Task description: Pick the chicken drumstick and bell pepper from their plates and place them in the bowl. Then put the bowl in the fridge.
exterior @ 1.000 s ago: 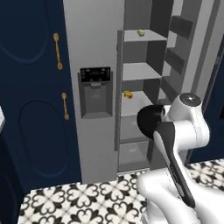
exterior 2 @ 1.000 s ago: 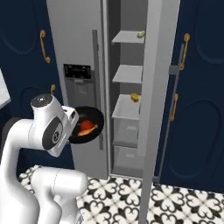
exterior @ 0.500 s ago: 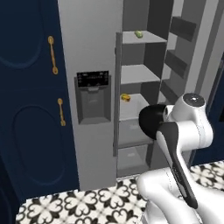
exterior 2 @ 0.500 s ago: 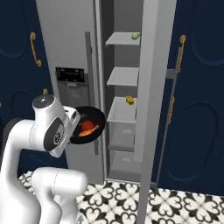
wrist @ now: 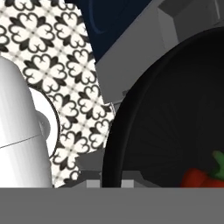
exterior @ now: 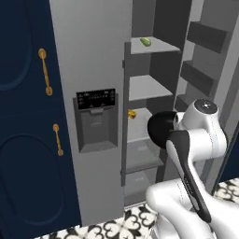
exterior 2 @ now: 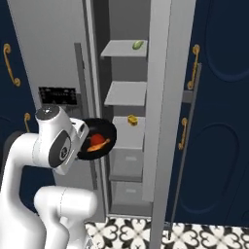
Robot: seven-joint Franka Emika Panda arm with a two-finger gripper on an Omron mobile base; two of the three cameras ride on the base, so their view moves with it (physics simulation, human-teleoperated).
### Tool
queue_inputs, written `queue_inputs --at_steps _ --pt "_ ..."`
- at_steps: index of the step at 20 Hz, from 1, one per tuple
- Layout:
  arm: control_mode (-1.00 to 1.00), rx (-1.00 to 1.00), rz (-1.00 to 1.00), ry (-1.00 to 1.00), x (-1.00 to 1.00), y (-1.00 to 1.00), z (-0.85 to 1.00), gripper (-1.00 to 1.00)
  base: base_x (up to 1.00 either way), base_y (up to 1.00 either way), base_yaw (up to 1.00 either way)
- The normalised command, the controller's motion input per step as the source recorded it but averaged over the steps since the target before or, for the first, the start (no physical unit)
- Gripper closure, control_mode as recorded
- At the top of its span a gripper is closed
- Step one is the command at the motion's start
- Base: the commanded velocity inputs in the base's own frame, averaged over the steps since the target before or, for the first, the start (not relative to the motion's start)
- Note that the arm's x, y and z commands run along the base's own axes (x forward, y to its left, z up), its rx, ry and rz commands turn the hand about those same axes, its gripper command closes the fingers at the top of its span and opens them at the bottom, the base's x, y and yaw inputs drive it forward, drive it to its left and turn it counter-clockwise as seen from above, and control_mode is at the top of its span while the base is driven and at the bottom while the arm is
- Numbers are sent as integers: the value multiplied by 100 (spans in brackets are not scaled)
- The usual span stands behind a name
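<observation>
My gripper [exterior 2: 80, 141] is shut on the rim of the dark bowl [exterior 2: 98, 138] and holds it up in front of the open fridge [exterior 2: 125, 93]. The red bell pepper [exterior 2: 99, 140] lies inside the bowl. An orange-brown piece beside it looks like the chicken drumstick [exterior 2: 91, 147]. In the hand view the bowl [wrist: 170, 118] takes up the right side, the bell pepper [wrist: 202, 176] sits low in it, and the gripper [wrist: 110, 183] pinches the rim. From the left base view the bowl [exterior: 160, 129] shows as a dark round back next to the wrist. The plates are out of view.
The fridge's grey shelves hold a green item [exterior 2: 137, 44] at the top and a small yellow item [exterior 2: 132, 119] lower down, above drawers [exterior 2: 126, 164]. The open fridge door [exterior 2: 161, 102] stands to the right. Navy cabinets [exterior: 23, 140] with brass handles flank the fridge.
The whole picture has shifted and the fridge looms larger, so the base has driven. The arm keeps the same pose, with the bowl in its grip.
</observation>
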Motion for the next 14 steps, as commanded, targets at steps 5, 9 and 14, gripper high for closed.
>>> queue_inputs --at_steps 5,9,14 --pt "100 0 0 0 0 0 0 100 12 0 -8" --pt "100 0 0 0 0 0 0 100 27 -17 0" --pt "100 0 0 0 0 0 0 100 53 -26 3"
